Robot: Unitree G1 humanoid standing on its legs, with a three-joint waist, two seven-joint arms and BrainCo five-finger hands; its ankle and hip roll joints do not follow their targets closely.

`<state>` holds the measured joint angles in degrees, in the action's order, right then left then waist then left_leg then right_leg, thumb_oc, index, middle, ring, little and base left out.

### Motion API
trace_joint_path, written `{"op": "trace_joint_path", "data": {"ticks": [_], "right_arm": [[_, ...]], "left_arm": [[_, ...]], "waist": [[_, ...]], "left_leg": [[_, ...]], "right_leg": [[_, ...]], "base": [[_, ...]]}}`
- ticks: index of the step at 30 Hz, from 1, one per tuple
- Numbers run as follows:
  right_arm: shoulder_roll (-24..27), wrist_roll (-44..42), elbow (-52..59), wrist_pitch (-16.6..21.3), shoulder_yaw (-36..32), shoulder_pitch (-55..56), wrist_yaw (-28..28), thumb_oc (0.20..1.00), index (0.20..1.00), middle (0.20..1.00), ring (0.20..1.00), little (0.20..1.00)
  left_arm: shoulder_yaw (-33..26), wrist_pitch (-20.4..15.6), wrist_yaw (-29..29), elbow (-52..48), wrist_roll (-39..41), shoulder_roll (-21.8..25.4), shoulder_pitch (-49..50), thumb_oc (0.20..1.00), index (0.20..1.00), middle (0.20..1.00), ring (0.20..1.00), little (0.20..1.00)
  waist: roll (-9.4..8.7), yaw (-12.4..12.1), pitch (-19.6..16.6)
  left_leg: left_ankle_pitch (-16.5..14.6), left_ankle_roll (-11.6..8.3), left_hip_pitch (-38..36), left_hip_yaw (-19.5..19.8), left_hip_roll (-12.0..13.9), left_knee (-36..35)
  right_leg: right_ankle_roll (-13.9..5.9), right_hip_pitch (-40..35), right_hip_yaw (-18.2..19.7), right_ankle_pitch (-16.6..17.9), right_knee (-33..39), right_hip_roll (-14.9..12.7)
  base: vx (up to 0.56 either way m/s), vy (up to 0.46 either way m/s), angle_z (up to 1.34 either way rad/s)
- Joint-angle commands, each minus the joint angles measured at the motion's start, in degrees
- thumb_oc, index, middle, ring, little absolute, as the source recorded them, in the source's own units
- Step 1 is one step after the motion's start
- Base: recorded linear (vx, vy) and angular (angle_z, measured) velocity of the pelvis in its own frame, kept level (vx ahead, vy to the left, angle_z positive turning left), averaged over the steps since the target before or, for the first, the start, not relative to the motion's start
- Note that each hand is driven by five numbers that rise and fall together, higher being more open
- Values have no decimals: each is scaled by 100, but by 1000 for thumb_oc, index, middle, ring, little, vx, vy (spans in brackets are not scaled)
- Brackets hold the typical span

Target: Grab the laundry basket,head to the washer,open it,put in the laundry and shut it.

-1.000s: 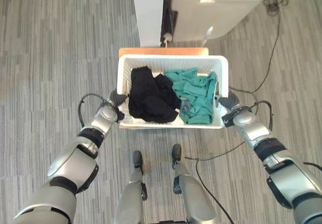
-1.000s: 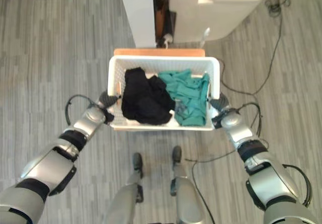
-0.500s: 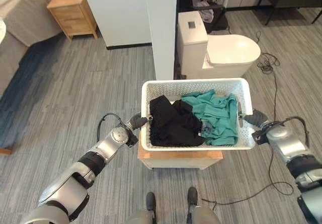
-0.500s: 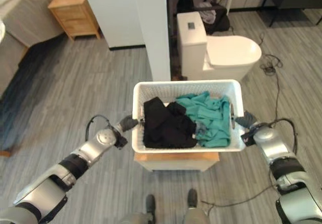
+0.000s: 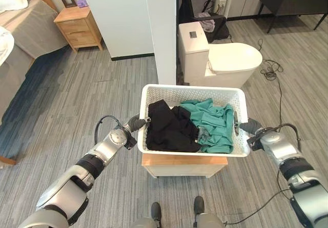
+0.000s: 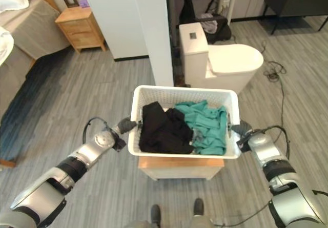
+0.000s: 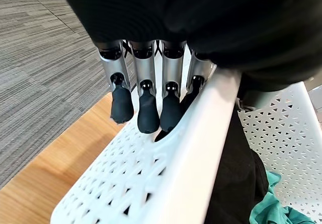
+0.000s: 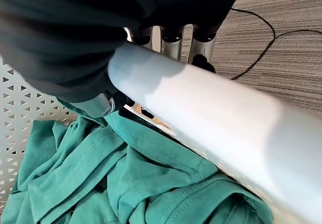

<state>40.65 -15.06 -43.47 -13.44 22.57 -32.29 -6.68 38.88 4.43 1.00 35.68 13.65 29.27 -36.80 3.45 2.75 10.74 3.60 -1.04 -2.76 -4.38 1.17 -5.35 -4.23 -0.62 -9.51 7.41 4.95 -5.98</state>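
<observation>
The white laundry basket (image 5: 190, 92), holding black clothes (image 5: 166, 129) and green clothes (image 5: 212, 125), sits above a wooden stand (image 5: 183, 160), with the left hand (image 5: 134, 124) clamped on its nine-o'clock rim and the right hand (image 5: 249, 127) on its three-o'clock rim.

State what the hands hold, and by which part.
The white perforated plastic laundry basket: left hand and right hand each grip an end rim.
</observation>
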Motion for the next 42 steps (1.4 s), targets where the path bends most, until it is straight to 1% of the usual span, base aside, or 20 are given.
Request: {"op": "trace_joint_path", "data": {"ticks": [1, 3, 5, 7, 8, 9, 12, 13, 17, 20, 23, 25, 28, 29, 30, 31, 32, 33, 37, 42], "right_arm": [[93, -291, -354, 366, -107, -301, 29, 200, 200, 200, 200, 200], [86, -346, -482, 417, -162, -346, 91, 200, 200, 200, 200, 200], [28, -447, -863, 467, -137, -597, 123, 200, 200, 200, 200, 200], [31, -448, -869, 470, -134, -603, 122, 200, 200, 200, 200, 200], [-11, -504, -1131, 480, -5, -832, 131, 200, 200, 200, 200, 200], [-10, -550, -1165, 488, -24, -832, 150, 200, 200, 200, 200, 200], [-22, -651, -1400, 545, -72, -773, 143, 200, 200, 200, 200, 200], [-78, -604, -1583, 532, -44, -737, 69, 200, 200, 200, 200, 200], [-314, -583, -2057, 540, 102, -929, 21, 200, 200, 200, 200, 200], [-502, -540, -2409, 563, 253, -1203, 7, 200, 200, 200, 200, 200], [-647, -514, -2535, 593, 368, -1414, 18, 200, 200, 200, 200, 200], [-836, -450, -2695, 594, 554, -1732, 37, 200, 200, 200, 200, 200], [-879, -489, -2477, 625, 584, -1679, 74, 200, 200, 200, 200, 200], [-857, -590, -2280, 684, 641, -1683, 105, 200, 200, 200, 200, 200], [-800, -669, -1968, 722, 721, -1725, 113, 200, 200, 200, 200, 200], [-791, -698, -1806, 743, 733, -1688, 121, 200, 200, 200, 200, 200], [-791, -698, -1806, 743, 733, -1688, 121, 200, 200, 200, 200, 200], [-667, -752, -1518, 751, 668, -1509, 155, 200, 200, 200, 200, 200], [-685, -802, -1372, 768, 495, -1278, 168, 200, 200, 200, 200, 200], [-626, -832, -1057, 752, 288, -851, 163, 200, 200, 200, 200, 200]], "left_arm": [[-10, -382, -66, 688, 64, -150, -515, 200, 200, 200, 200, 200], [41, -419, -103, 1091, -30, -361, -664, 200, 200, 200, 200, 200], [19, -495, -193, 1924, -99, -749, -914, 200, 200, 200, 200, 200], [18, -501, -193, 1934, -99, -754, -921, 200, 200, 200, 200, 200], [18, -545, -267, 2329, -90, -866, -1106, 200, 200, 200, 200, 200], [46, -545, -289, 2442, -104, -902, -1178, 200, 200, 200, 200, 200], [140, -512, -278, 2567, -189, -855, -1314, 200, 200, 200, 200, 200], [175, -476, -242, 2654, -184, -804, -1344, 200, 200, 200, 200, 200], [125, -460, -265, 2954, -68, -745, -1358, 200, 200, 200, 200, 200], [83, -483, -298, 3210, -10, -666, -1377, 200, 200, 200, 200, 200], [-13, -513, -326, 3331, 54, -631, -1354, 200, 200, 200, 200, 200], [-176, -536, -344, 3333, 175, -569, -1333, 200, 200, 200, 200, 200], [-277, -560, -377, 3301, 219, -563, -1298, 200, 200, 200, 200, 200], [-290, -595, -406, 3301, 277, -581, -1331, 200, 200, 200, 200, 200], [-286, -647, -438, 3204, 401, -558, -1417, 200, 200, 200, 200, 200], [-293, -661, -451, 3126, 428, -533, -1419, 200, 200, 200, 200, 200], [-293, -661, -451, 3126, 428, -533, -1419, 200, 200, 200, 200, 200], [-300, -684, -476, 2768, 483, -525, -1340, 200, 200, 200, 200, 200], [-315, -667, -464, 2628, 421, -494, -1236, 200, 200, 200, 200, 200], [-303, -631, -437, 2499, 289, -502, -1203, 200, 200, 200, 200, 200]], "waist": [[-136, -23, -472], [-137, 39, -340], [-142, 137, -172], [-141, 115, -173], [-139, 178, 27], [-135, 159, 64], [-20, 88, 96], [15, 16, -7], [-51, -193, -209], [-181, -381, -356], [-267, -509, -433], [-362, -759, -398], [-477, -709, -291], [-523, -699, -143], [-593, -810, 40], [-637, -831, 90], [-637, -829, 88], [-607, -779, -7], [-582, -785, -117], [-575, -633, -227]], "left_leg": [[-630, 134, -66, 84, -181, 204], [-696, 192, 2, -1, -245, 339], [-850, 305, 140, -334, -391, 545], [-859, 306, 146, -355, -390, 554], [-930, 376, 307, -641, -356, 794], [-918, 406, 396, -739, -320, 855], [-784, 452, 576, -974, -123, 949], [-770, 427, 555, -1158, -47, 854], [-651, 410, 636, -1541, 49, 747], [-541, 356, 791, -1856, 137, 716], [-442, 246, 959, -2043, 267, 767], [-152, -61, 1202, -2370, 793, 947], [208, -305, 1249, -2137, 1173, 905], [342, -439, 1314, -1641, 1243, 923], [207, -369, 1481, -613, 970, 1154], [5, -328, 1500, -150, 703, 1305], [5, -328, 1503, -149, 703, 1306], [-292, -160, 1261, -126, 356, 1192], [-271, -132, 1141, 102, 187, 1071], [-183, -138, 968, 58, 108, 847]], "right_leg": [[-491, 346, 235, -476, -838, -453], [-544, 500, 392, -421, -932, -495], [-726, 839, 744, -60, -863, -619], [-728, 854, 768, -56, -866, -615], [-818, 1186, 974, 102, -1090, -662], [-765, 1202, 924, -52, -1257, -654], [-520, 992, 176, -660, -2110, -808], [-474, 735, -267, -983, -2571, -1001], [-482, 276, -717, -1057, -2704, -1225], [-580, -161, -775, -857, -2457, -1266], [-621, -426, -797, -1005, -1979, -1139], [-542, -652, -1101, -1309, -943, -853], [-357, -535, -762, -1421, -675, -371], [-271, -518, -621, -1346, -499, -158], [-182, -397, -483, -1169, -424, -69], [-173, -383, -439, -1116, -409, -56], [-173, -381, -440, -1116, -409, -56], [-187, -368, -373, -1137, -455, 60], [-176, -312, -248, -1137, -545, 103], [-144, -374, -284, -1184, -578, 96]], "base": [[-87, 157, -10], [-147, 154, -24], [-241, 213, -35], [-164, 92, -59], [-270, 72, -105], [-345, 73, -118], [-225, 5, -80], [-125, 7, -44], [-143, -93, -79], [-157, -175, -97], [-196, -269, -77], [-287, -504, -92], [-196, -444, -179], [-320, -461, -48], [-307, -422, -51], [-190, -207, -78], [-9, -110, -84], [22, -45, -52], [49, 7, -22], [66, 9, -1]]}}
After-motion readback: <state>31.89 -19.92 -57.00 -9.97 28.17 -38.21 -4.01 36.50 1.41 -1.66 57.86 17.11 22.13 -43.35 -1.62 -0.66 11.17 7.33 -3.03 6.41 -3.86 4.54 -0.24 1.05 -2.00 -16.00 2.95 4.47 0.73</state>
